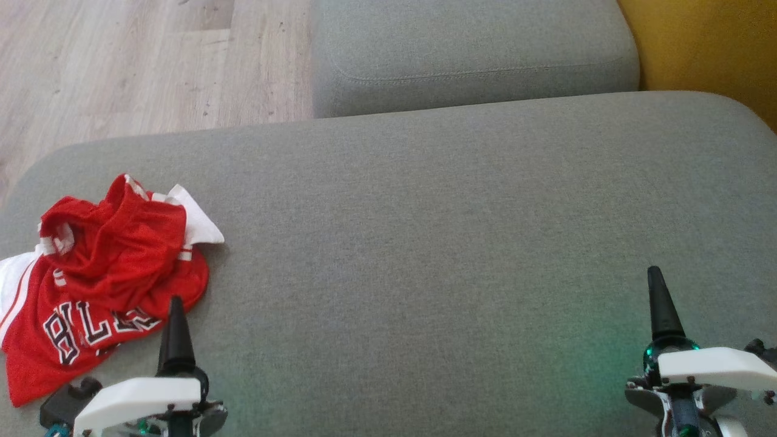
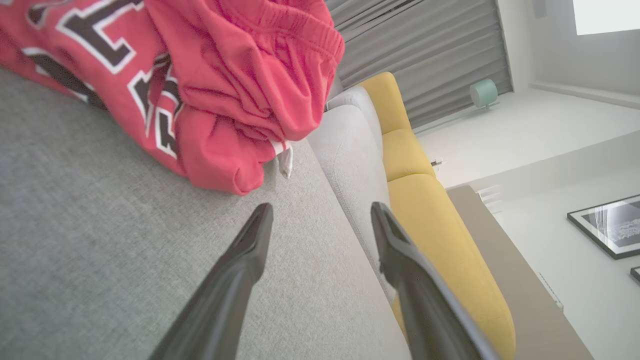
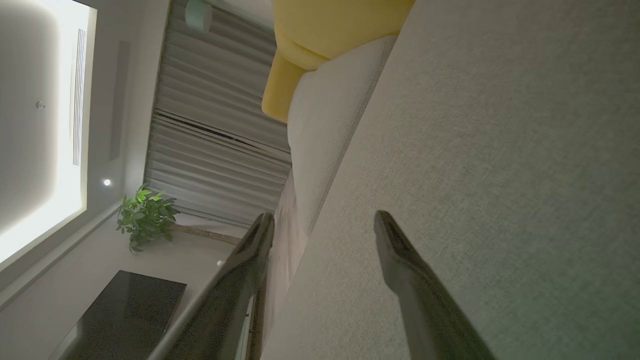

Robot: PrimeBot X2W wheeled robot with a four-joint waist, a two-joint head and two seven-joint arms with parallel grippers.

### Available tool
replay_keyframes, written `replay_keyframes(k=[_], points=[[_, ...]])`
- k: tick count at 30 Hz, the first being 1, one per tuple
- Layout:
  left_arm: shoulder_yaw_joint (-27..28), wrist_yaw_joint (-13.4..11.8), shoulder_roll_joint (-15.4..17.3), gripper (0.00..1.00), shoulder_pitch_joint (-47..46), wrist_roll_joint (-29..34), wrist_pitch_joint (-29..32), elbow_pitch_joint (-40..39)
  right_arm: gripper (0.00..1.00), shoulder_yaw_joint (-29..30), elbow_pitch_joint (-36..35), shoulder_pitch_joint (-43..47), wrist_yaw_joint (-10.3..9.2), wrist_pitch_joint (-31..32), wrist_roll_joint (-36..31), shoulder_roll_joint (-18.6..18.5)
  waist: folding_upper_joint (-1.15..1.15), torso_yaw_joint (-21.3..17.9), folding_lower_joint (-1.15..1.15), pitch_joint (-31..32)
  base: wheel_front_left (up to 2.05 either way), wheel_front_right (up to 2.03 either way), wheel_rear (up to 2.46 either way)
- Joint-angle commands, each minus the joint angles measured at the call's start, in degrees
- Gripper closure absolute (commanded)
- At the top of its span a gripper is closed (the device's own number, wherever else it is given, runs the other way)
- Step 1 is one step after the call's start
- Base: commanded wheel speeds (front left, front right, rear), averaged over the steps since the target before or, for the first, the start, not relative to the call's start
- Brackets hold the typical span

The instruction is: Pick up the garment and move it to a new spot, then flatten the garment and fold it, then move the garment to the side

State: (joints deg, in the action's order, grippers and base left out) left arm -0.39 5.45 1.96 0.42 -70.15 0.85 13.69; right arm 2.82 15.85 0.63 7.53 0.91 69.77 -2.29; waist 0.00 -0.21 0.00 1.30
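Both arms hover low, left gripper [image 2: 321, 215] and right gripper [image 3: 325, 217] spread apart (both empty); the red garment [image 1: 109, 273] lies crumpled at the sofa's [image 1: 425, 243] near left.

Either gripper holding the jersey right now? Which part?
Nothing is held. The left gripper is open, with the crumpled red garment ahead of its fingers. The right gripper is open over the grey cushion.

Your left gripper [image 2: 321, 212] and right gripper [image 3: 322, 217] each carry two long, dark, glossy fingers [image 2: 235, 285] tapering to blunt tips. Behind them you see angular white wrist covers [image 1: 142, 394] dotted with small dark screws [image 1: 172, 405], and a teal-green light [image 1: 652, 352] at the right wrist.
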Motion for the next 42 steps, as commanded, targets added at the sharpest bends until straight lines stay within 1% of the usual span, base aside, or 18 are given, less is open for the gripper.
replay_keyframes(k=[1, 5, 11, 18, 42], points=[[-0.1, -0.3, 0.5, 0.00, -1.5, 2.7, -0.8, -2.7, 0.00, -0.7, -2.6, -1.7, -0.01, -1.0, -2.5, -0.3, 0.00, 0.0, 0.00, 0.1, 0.00, 0.00, 0.00], [-0.5, -0.8, 0.5, 0.00, -1.4, 4.6, -1.3, -3.2, 0.00, -1.2, -3.0, -1.7, -0.01, -1.5, -4.8, -0.3, 0.00, -0.1, 0.00, 0.2, 0.00, 0.00, 0.00], [-1.3, -1.1, 0.6, 0.00, -1.1, 9.1, -2.3, -4.0, 0.00, -2.2, -3.5, -1.5, -0.02, -2.5, -9.1, -0.3, 0.00, -0.2, 0.00, 0.4, 0.00, 0.00, 0.00], [-1.9, -2.2, 0.6, 0.00, -1.1, 14.2, -3.5, -6.1, 0.00, -3.2, -4.4, -1.2, -0.02, -3.7, -14.3, -0.3, 0.00, -0.2, 0.00, 0.5, 0.00, 0.00, 0.00], [-4.5, -3.5, 0.7, 0.00, -0.3, 31.1, -7.6, -8.3, 0.00, -6.1, -6.3, -0.6, -0.03, -7.7, -32.2, -0.4, 0.00, -0.1, 0.00, 1.4, 0.00, 0.00, 0.00]])
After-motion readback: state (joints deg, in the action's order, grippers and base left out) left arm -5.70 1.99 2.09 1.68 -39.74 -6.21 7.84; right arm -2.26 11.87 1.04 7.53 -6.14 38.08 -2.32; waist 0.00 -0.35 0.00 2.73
